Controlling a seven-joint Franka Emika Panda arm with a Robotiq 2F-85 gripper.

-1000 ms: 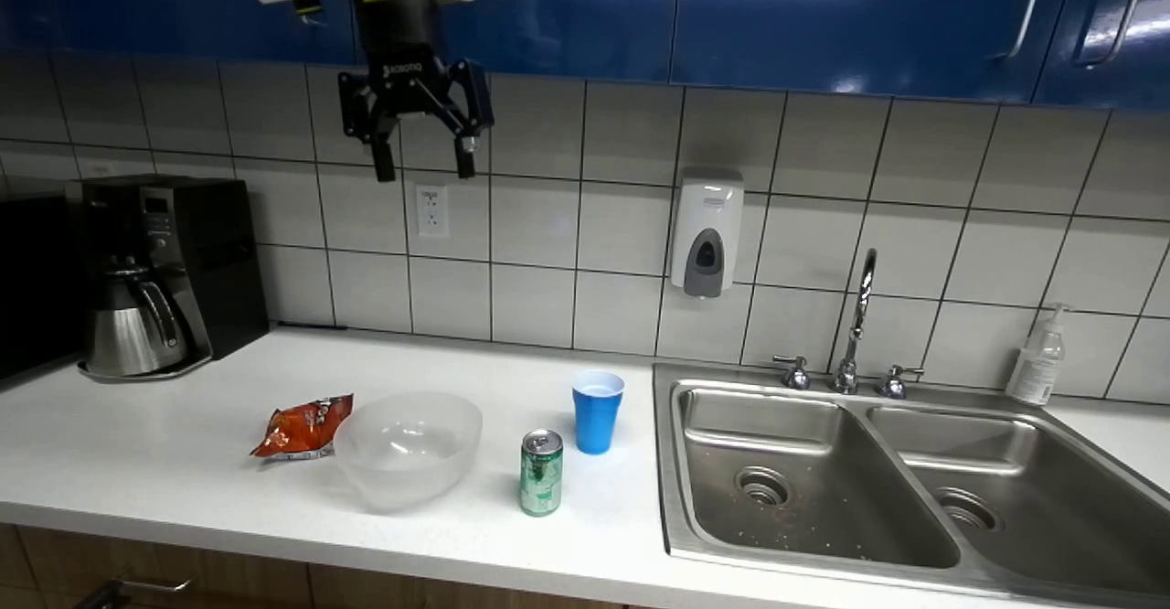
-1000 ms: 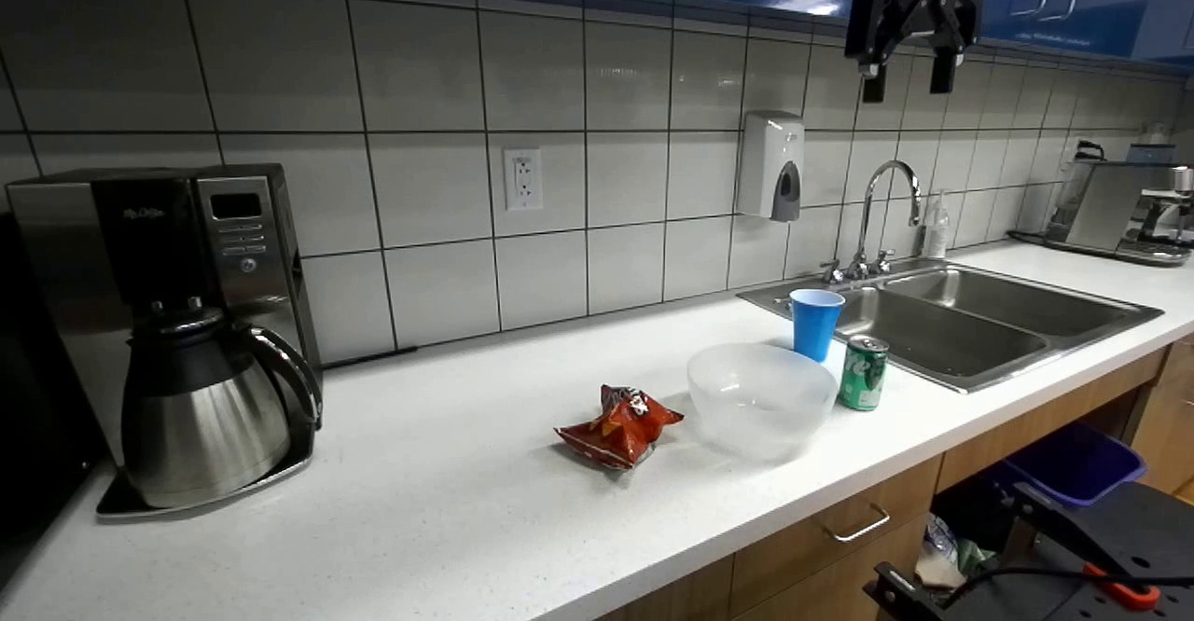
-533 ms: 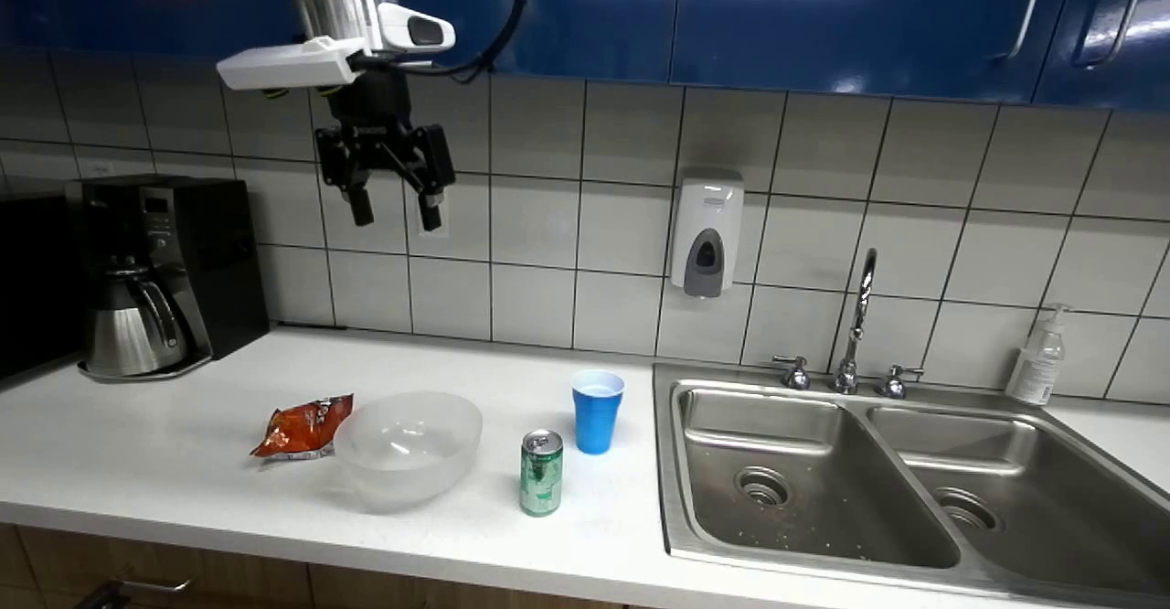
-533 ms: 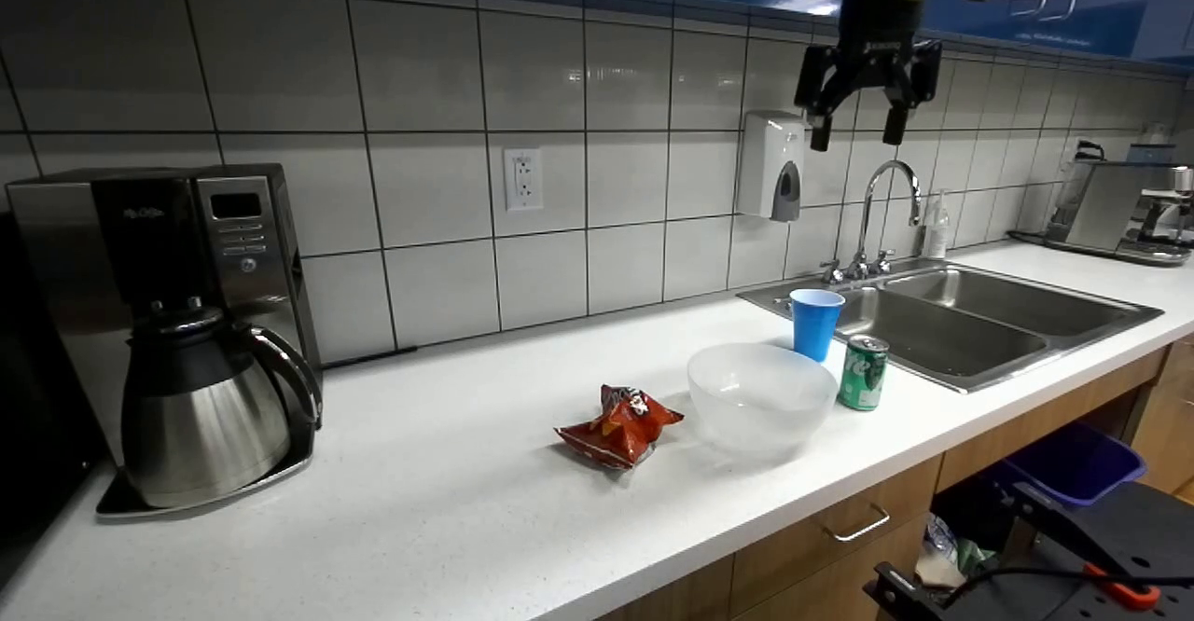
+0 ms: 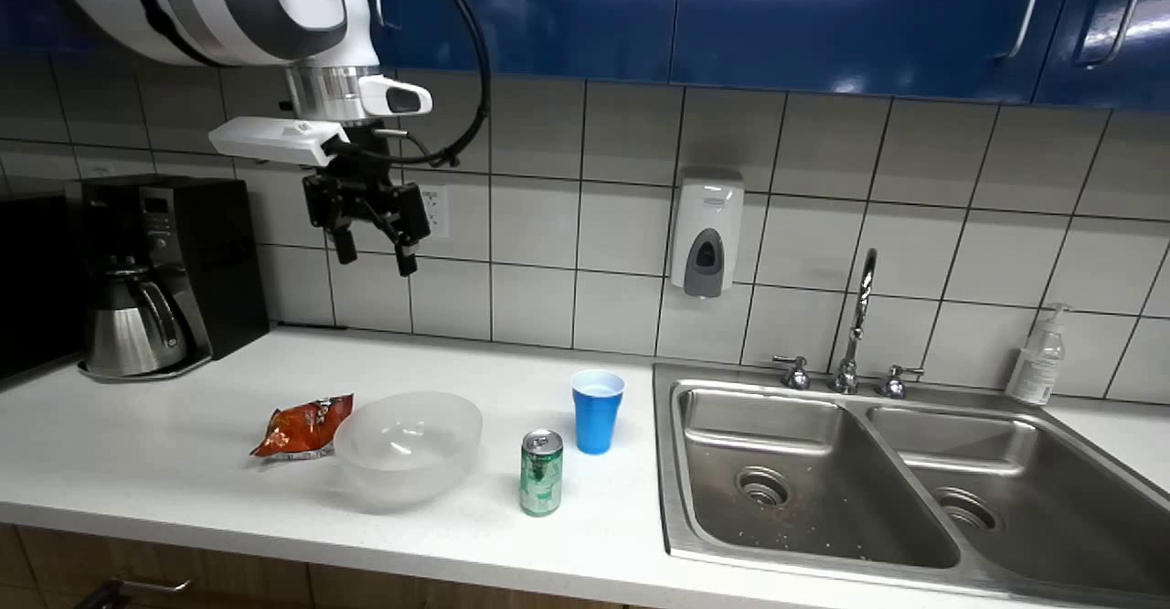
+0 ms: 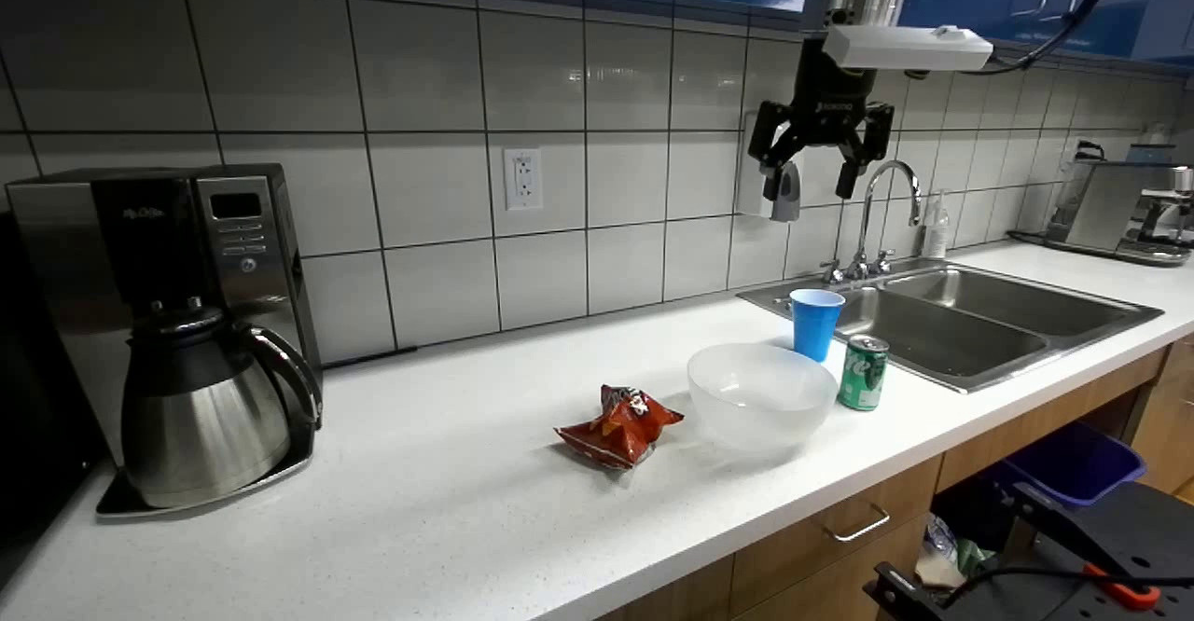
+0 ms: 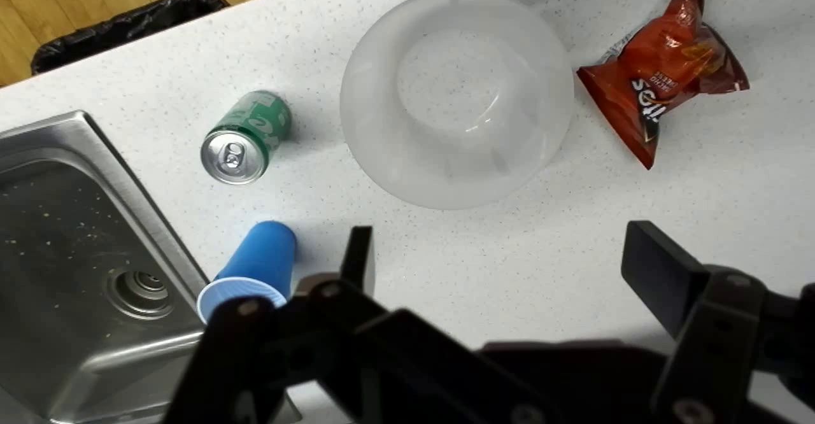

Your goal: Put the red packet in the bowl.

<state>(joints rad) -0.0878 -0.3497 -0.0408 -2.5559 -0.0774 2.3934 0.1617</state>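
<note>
The red packet [image 5: 304, 427] lies crumpled on the white counter, close beside the bowl, in both exterior views [image 6: 623, 427]. The bowl [image 5: 409, 481] is translucent whitish, upright and empty; it also shows in an exterior view [image 6: 760, 420]. In the wrist view the packet [image 7: 668, 70] is at the upper right and the bowl [image 7: 446, 172] at the upper middle, with a small gap between them. My gripper [image 5: 376, 256] is open and empty, pointing down high above the counter in both exterior views [image 6: 810, 185]. In the wrist view its spread fingers [image 7: 500, 252] have only bare counter between them.
A blue cup [image 5: 597, 417] and a green-and-silver can [image 5: 541, 476] stand between the bowl and the steel sink [image 5: 672, 499]. A coffee maker [image 6: 215, 397] stands at the far end. A soap dispenser [image 5: 707, 234] hangs on the tiled wall. A faucet [image 5: 855, 325] rises behind the sink.
My gripper has come down from near the blue cabinets and moved left in both exterior views, staying open. The packet, bowl, cup and can have not moved.
</note>
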